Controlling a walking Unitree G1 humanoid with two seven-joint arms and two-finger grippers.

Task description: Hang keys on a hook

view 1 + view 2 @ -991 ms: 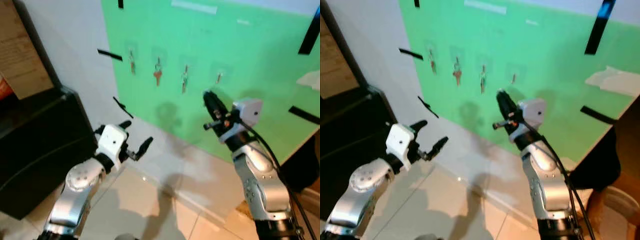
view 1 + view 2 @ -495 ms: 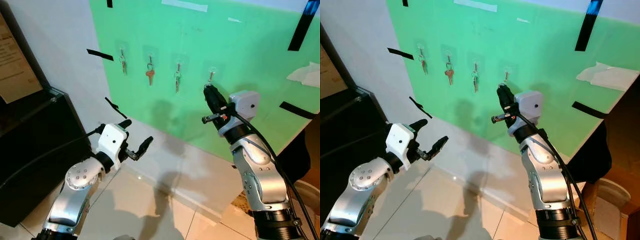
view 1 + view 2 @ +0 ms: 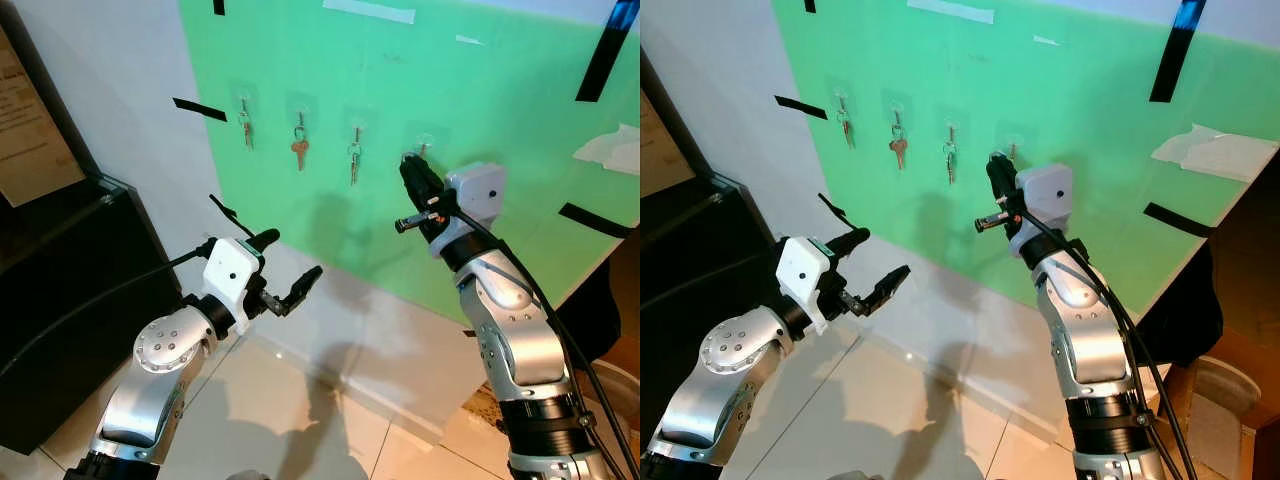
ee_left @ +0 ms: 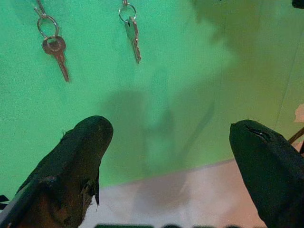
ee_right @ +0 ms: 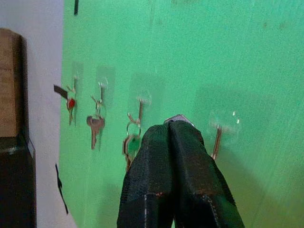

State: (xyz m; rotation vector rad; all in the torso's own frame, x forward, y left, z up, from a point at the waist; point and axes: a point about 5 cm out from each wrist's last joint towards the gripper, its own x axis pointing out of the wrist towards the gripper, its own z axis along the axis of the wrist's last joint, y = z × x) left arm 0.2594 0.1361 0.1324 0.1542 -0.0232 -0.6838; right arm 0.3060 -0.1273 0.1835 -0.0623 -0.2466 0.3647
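Note:
A green board (image 3: 480,110) on the wall carries a row of clear hooks. Three hold keys: a red-tagged set (image 3: 245,122), a copper key (image 3: 299,150) and a silver bunch (image 3: 354,162). The fourth hook (image 3: 424,146) is bare, a metal peg (image 5: 217,138) in the right wrist view. My right gripper (image 3: 408,168) is shut just below and left of that hook, close to the board. A small silver piece of the keys (image 5: 178,119) pokes out above its tips. My left gripper (image 3: 290,257) hangs open lower left, away from the board, with nothing in it.
A black cabinet (image 3: 70,290) stands at the left against the white wall (image 3: 130,70). Black tape strips (image 3: 200,108) and a white paper scrap (image 3: 610,150) are stuck on the board. Pale floor tiles (image 3: 300,430) lie below.
The right gripper has moved up and left, closer to the bare fourth hook. The left gripper has shifted a little to the right. The camera moved one second ago, then held steady.

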